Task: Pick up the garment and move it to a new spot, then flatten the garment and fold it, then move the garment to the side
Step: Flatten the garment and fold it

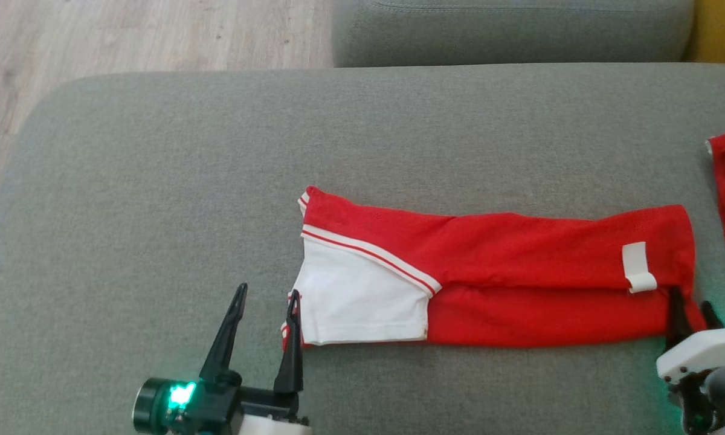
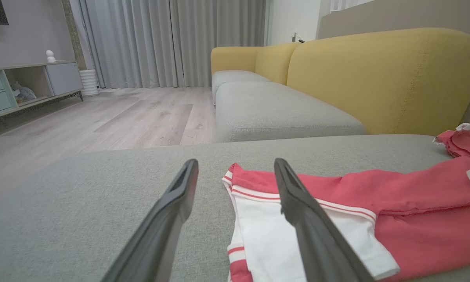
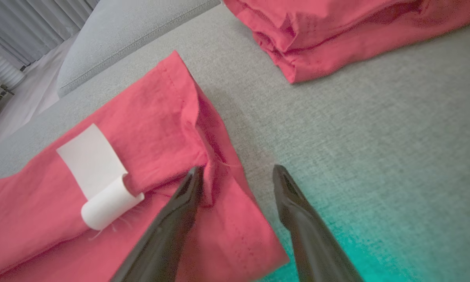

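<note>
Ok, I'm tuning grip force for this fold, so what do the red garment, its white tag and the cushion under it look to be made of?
Garment: soft matte knit, probably cotton jersey; it creases softly and shows stitched hems.
White tag: likely a smooth woven or satin label; its free end holds a curl.
Cushion: grey, coarse-woven upholstery fabric with a visible speckled weave.

A red garment [image 1: 519, 272] lies flat on a grey cushion [image 1: 187, 181], folded lengthwise into a long, narrow band running left to right. At its left end a white panel [image 1: 362, 296] shows, edged with red and white striped trim. Near the right end a small white label [image 1: 637, 266] sits on top, its lower end curled. The cloth is lightly creased along the fold.
</note>
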Tool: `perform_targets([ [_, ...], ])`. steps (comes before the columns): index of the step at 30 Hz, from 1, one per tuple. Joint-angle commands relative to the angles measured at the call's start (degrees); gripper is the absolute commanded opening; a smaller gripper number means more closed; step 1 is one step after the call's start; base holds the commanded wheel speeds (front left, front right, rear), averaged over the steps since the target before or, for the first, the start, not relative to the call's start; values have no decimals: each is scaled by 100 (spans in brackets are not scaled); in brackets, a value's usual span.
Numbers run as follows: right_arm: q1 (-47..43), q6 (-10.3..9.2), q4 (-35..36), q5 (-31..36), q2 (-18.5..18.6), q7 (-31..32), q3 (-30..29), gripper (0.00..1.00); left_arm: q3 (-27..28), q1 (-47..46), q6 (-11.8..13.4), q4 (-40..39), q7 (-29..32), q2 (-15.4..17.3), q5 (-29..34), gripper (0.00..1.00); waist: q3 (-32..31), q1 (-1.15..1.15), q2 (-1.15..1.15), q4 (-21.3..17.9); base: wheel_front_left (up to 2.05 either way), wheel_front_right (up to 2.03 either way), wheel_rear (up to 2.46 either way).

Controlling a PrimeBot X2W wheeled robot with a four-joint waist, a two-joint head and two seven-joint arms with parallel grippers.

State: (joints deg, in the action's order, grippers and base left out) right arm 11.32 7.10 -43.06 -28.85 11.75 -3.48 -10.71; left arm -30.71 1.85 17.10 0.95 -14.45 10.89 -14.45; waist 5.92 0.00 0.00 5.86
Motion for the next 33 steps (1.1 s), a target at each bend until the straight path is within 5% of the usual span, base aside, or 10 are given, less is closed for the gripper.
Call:
perform_targets([
  [1,200,39,82,-103,123,58,230,82,290,-70,-64,-143,-54,-93,95,100,3,0,0,-33,0,0,0],
  [4,223,39,11,-285,136,171,377,32,404,-47,-186,-110,-54,-176,197,100,-6,0,0,-59,0,0,0],
  [5,230,39,-11,-348,143,205,426,1,440,-39,-226,-100,-54,-200,226,100,-9,0,0,-63,0,0,0],
  [17,393,39,236,-842,642,93,757,0,793,57,-543,-82,-54,-380,479,100,78,0,0,-394,0,0,0],
  [22,531,39,661,-1082,1164,289,716,0,927,49,-670,-124,-54,-454,553,100,145,0,0,-683,0,0,0],
  [27,652,39,1316,-1375,1584,679,643,0,1029,49,-794,-122,-54,-514,619,100,170,0,0,-896,0,0,0],
  [33,363,39,2890,-2031,1414,1334,866,0,1131,113,-891,-58,-54,-591,661,100,22,0,0,-961,0,0,0],
])
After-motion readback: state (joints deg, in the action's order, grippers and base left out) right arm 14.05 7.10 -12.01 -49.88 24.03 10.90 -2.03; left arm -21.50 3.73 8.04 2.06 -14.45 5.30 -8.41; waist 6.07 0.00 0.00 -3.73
